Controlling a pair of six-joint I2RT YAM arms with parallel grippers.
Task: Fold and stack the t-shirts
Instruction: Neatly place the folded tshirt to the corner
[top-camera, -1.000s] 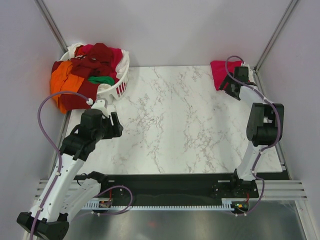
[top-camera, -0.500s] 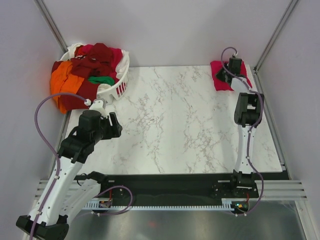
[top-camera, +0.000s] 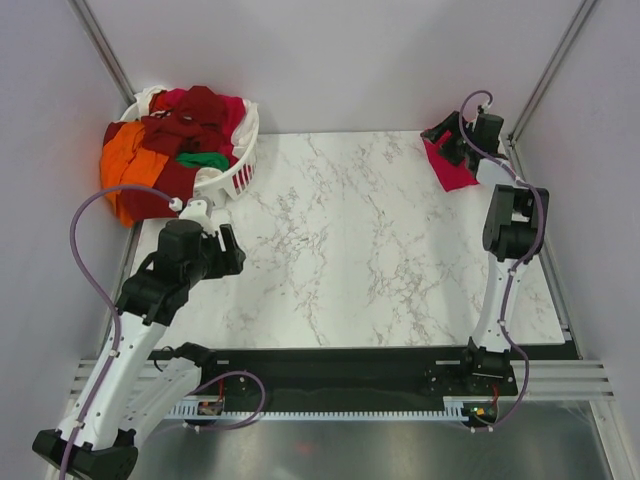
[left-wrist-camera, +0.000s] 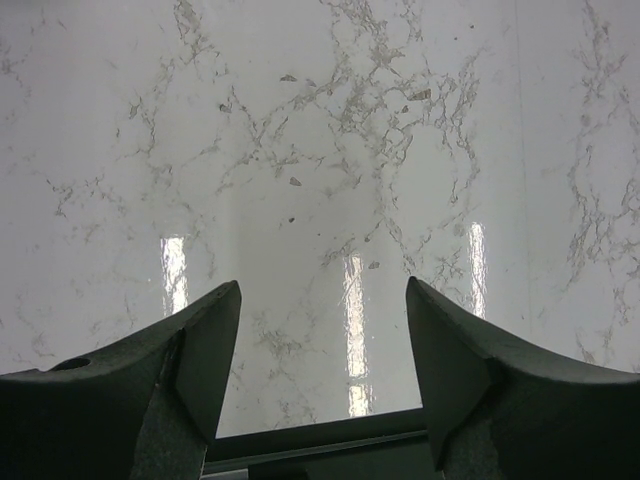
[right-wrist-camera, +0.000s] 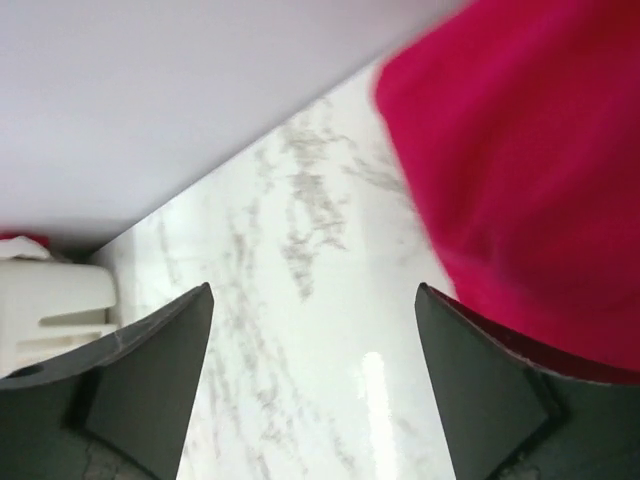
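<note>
A folded crimson-pink t-shirt (top-camera: 456, 172) lies at the table's far right corner; the right wrist view shows it at upper right (right-wrist-camera: 520, 150). My right gripper (top-camera: 447, 141) hovers over that shirt's far left edge, pointing left. It is open (right-wrist-camera: 312, 290) with only bare marble between the fingers. More t-shirts are heaped in the basket at far left: dark maroon (top-camera: 190, 115), orange (top-camera: 122, 155) hanging over the side, and green (top-camera: 205, 160). My left gripper (top-camera: 232, 250) is open above bare marble (left-wrist-camera: 322, 285), in front of the basket and holding nothing.
The white slotted laundry basket (top-camera: 240, 176) stands at the far left corner and also shows at the left of the right wrist view (right-wrist-camera: 50, 300). The marble table (top-camera: 350, 240) is walled by grey panels behind and at both sides. A black rail runs along the near edge.
My right arm swung up from the shirt's near side to over it, and the gripper turned to point left. The left arm has barely moved.
</note>
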